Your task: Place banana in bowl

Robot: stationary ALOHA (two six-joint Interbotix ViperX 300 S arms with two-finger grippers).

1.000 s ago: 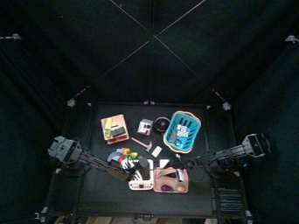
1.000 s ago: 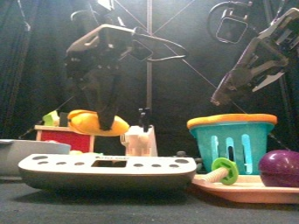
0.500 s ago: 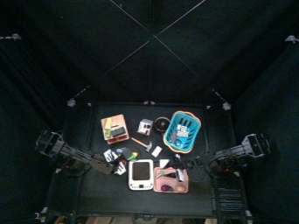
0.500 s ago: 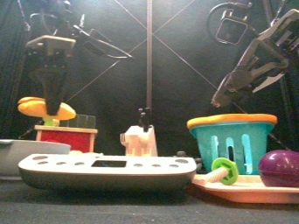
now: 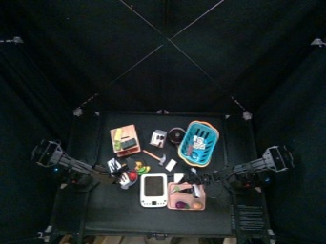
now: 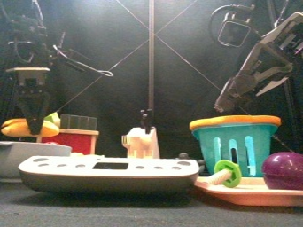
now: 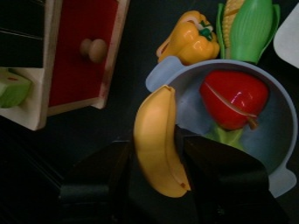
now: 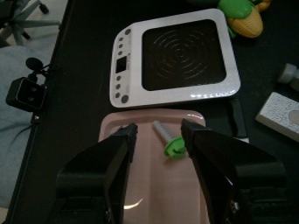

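My left gripper (image 7: 160,150) is shut on the yellow banana (image 7: 156,140) and holds it just over the far rim of the grey bowl (image 7: 275,131). A red strawberry-like toy (image 7: 233,96) lies in the bowl. In the front view the banana (image 6: 27,127) hangs at the far left under the left gripper (image 6: 30,108), just above the bowl (image 6: 10,149). My right gripper (image 8: 167,140) is open and empty above the pink tray (image 8: 163,188); in the front view it (image 6: 233,91) hangs high at the right.
A white cooktop (image 6: 106,168) lies at the front middle. A teal basket (image 6: 236,137) and a purple toy (image 6: 284,167) stand at the right. A red wooden drawer box (image 7: 82,52), a yellow pepper (image 7: 190,39) and corn (image 7: 251,26) lie beside the bowl.
My left gripper has carried the banana from the table's middle to the far left, to just over the bowl. The right arm has not moved.
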